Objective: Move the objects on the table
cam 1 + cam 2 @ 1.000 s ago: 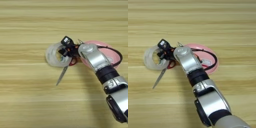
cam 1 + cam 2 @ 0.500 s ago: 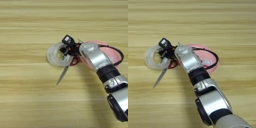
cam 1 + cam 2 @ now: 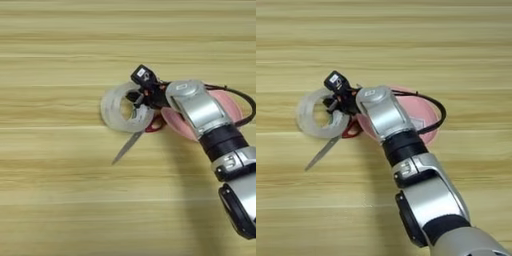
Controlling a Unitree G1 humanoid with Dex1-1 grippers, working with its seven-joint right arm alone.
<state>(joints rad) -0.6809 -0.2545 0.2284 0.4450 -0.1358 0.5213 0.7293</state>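
Reaching left across the pink plate (image 3: 418, 107), my end effector (image 3: 140, 97) sits over the near rim of the clear tape roll (image 3: 116, 107). I cannot tell its opening. Scissors (image 3: 131, 142) lie beneath, blades pointing down-left, on the bench (image 3: 60, 200).

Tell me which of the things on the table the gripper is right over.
The clear tape roll: the right gripper sits over its right rim. The scissors poke out below it, and the pink plate lies behind under the forearm.

Light wood-grain table (image 3: 60, 45) with horizontal plank lines fills the view.
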